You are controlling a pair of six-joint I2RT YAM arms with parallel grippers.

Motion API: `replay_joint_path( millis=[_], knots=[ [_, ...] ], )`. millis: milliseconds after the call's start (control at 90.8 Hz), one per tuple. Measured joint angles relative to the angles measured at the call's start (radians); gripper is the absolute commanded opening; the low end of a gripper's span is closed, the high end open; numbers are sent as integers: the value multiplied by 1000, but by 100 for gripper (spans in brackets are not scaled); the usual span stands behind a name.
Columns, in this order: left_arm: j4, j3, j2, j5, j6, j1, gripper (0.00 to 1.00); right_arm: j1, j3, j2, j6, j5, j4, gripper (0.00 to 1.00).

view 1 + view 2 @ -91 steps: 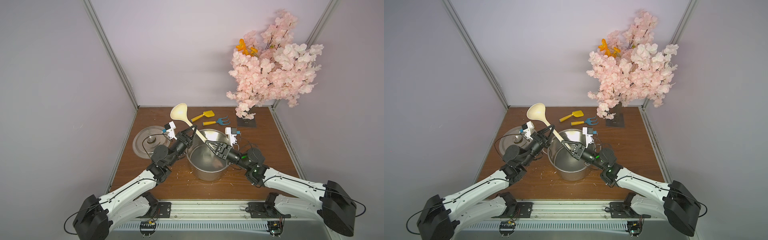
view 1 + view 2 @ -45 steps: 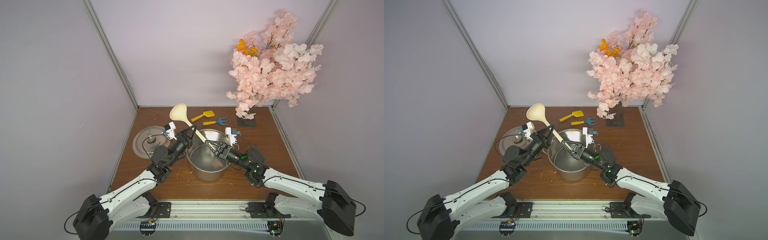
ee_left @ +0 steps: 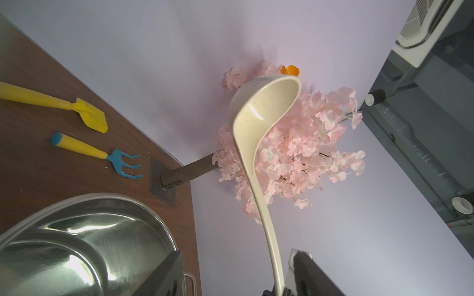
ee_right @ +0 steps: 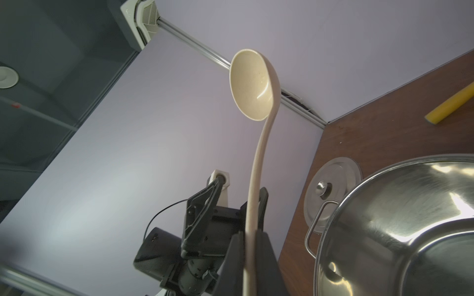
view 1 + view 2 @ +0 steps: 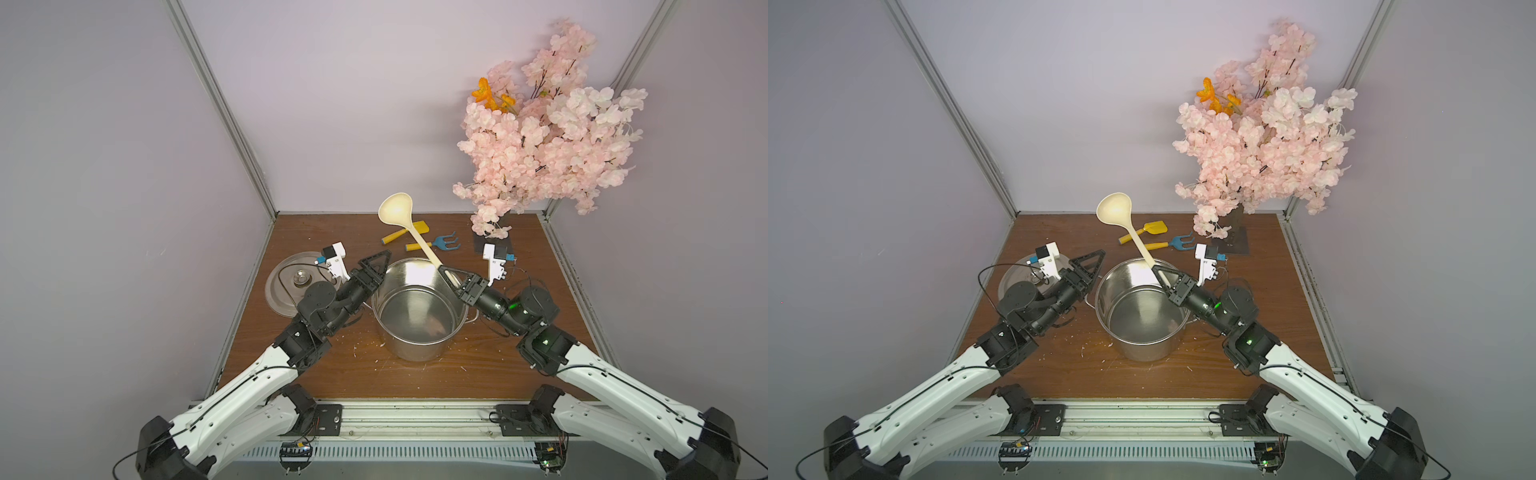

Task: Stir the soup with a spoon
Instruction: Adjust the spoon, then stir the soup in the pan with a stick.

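Plainly the right claw (image 5: 446, 274) has the spoon (image 5: 415, 237), its jaws clamped together on the low end of the handle. From that grip the long axis climbs steeply up and away toward the back wall, so the round bowl sits at the far, high end and faces up. The pot (image 5: 415, 351) stands straight beneath this claw, mouth open, so the working end points the wrong way. As I judge it, the coming move turns on tipping the spoon over until the bowl drops below the claw and into the pot. The right arm is the nearer one, since it already holds the spoon. The left claw (image 5: 382, 262) hangs across the pot mouth from it, beside the opposite rim, jaws spread and holding nothing. The lid (image 5: 291, 286) lies flat on the tabletop (image 5: 519, 374) to the left of that claw. In the left wrist view the handle seems to pass between the left claw's fingers (image 3: 169, 274), yet both top views show it apart from them. The butt of the handle is buried in the right claw, so how much pokes out below cannot be told. Glare fills the pot's inside, and whether any liquid lies there is not discernible.
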Motion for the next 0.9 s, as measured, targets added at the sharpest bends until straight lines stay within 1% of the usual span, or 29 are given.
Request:
replay_joint_path(
  millis=[121, 242, 297, 352, 451, 517, 594, 716, 903],
  knots=[
    [-278, 175, 24, -63, 111, 2, 73, -66, 171, 9, -115, -32, -295, 0],
    [-490, 274, 55, -87, 223, 32, 75, -80, 396, 84, -290, -75, -604, 0],
    [-551, 282, 66, -60, 260, 69, 75, -80, 491, 127, -365, -90, -729, 0],
    [-607, 278, 79, -16, 297, 125, 74, -80, 571, 166, -439, -101, -851, 0],
    [-674, 253, 93, 64, 349, 223, 73, -80, 670, 209, -545, -103, -1048, 0],
    [-711, 232, 96, 106, 377, 267, 71, -80, 713, 224, -600, -100, -1158, 0],
    [-736, 210, 101, 155, 405, 293, 69, -80, 732, 230, -651, -96, -1257, 0],
    [-757, 189, 120, 224, 438, 302, 64, -80, 720, 226, -704, -97, -1365, 0],
    [-764, 167, 158, 296, 468, 303, 57, -80, 669, 212, -746, -92, -1448, 0]
  ],
)
